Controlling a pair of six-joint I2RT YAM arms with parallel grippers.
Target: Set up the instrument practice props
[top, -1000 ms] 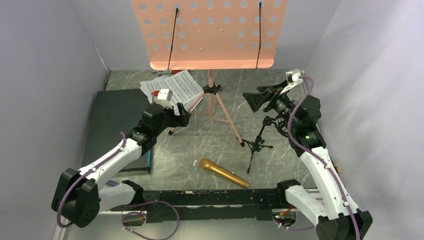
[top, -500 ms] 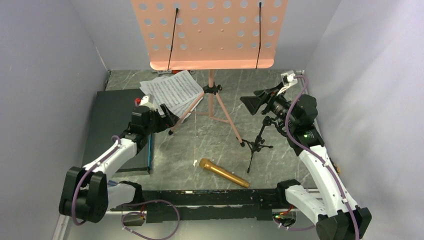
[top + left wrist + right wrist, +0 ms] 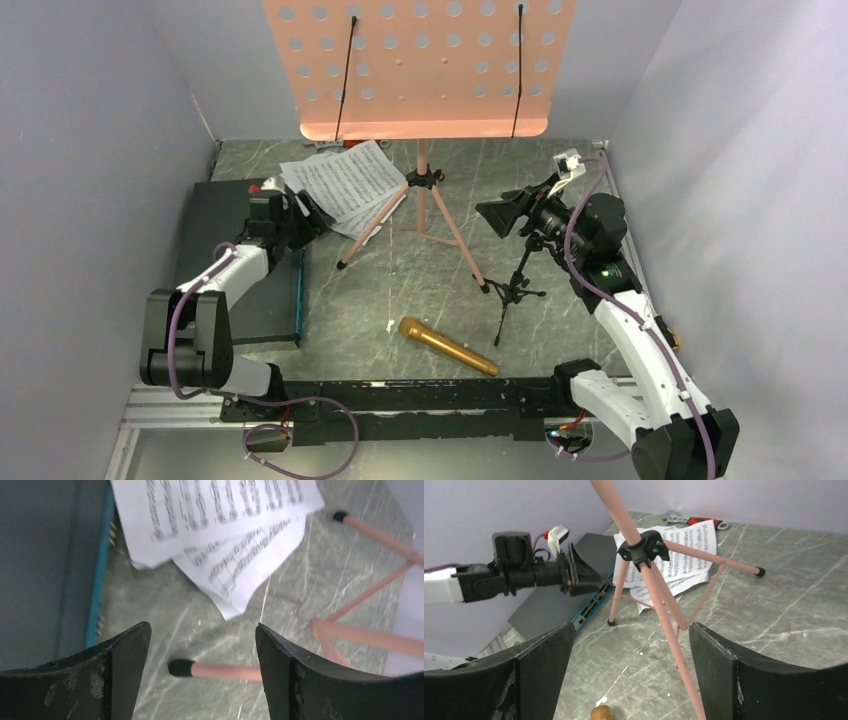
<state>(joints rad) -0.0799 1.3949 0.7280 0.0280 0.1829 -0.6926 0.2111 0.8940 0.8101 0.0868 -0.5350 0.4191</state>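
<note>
The pink perforated music stand (image 3: 420,65) is upright at the back on its tripod legs (image 3: 440,215). White sheet-music pages (image 3: 345,180) lie on the table by the left leg. My left gripper (image 3: 305,215) is open just in front of the pages' near edge. In the left wrist view the left gripper (image 3: 202,627) holds nothing, with the pages (image 3: 215,520) ahead and a stand leg (image 3: 225,670) below. The gold microphone (image 3: 447,346) lies near the front. My right gripper (image 3: 505,212) is open above the black mic stand (image 3: 515,285). It faces the music stand's pole (image 3: 659,600).
A dark flat case (image 3: 235,260) with a blue edge lies along the left wall under my left arm. A red-handled tool (image 3: 696,520) lies at the back behind the pages. Grey walls close in on three sides.
My left arm has swung left and back, so its gripper now sits at the pages' edge by the case. The right gripper has drifted slightly left.
</note>
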